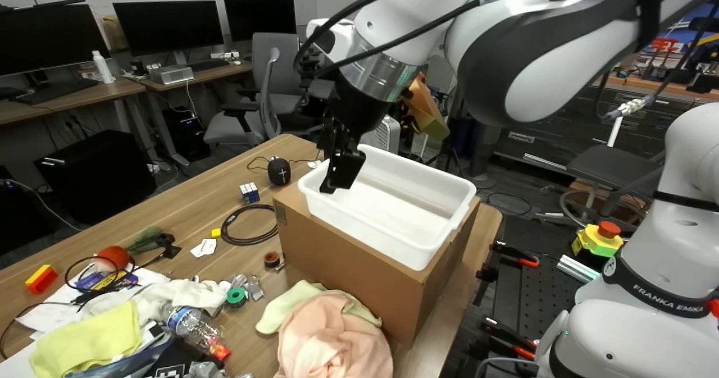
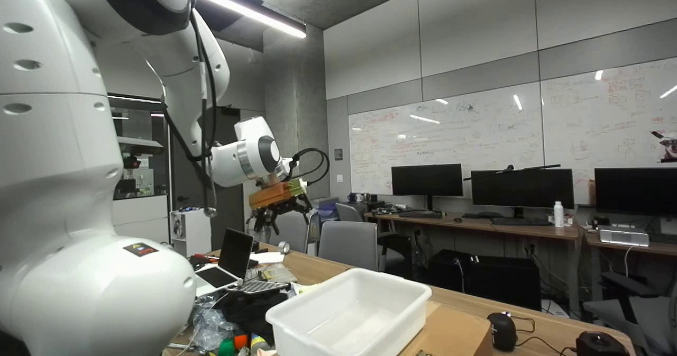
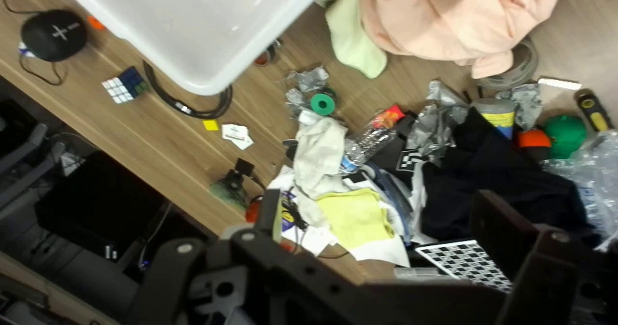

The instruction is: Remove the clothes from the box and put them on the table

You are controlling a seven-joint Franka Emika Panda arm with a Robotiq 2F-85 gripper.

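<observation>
The arm is cased in rounded white shells, inset with dark grey panels and marked by round recesses. Black cables are carried along the outside. FRANKA EMIKA is lettered in white on a low black band. A silver ring is set above the black wrist; an orange-and-green block is also mounted. The gripper is finished in black, with pale round screws.

The bent arm holds its gripper pointing downward, slightly tilted, the fingers wide apart.
</observation>
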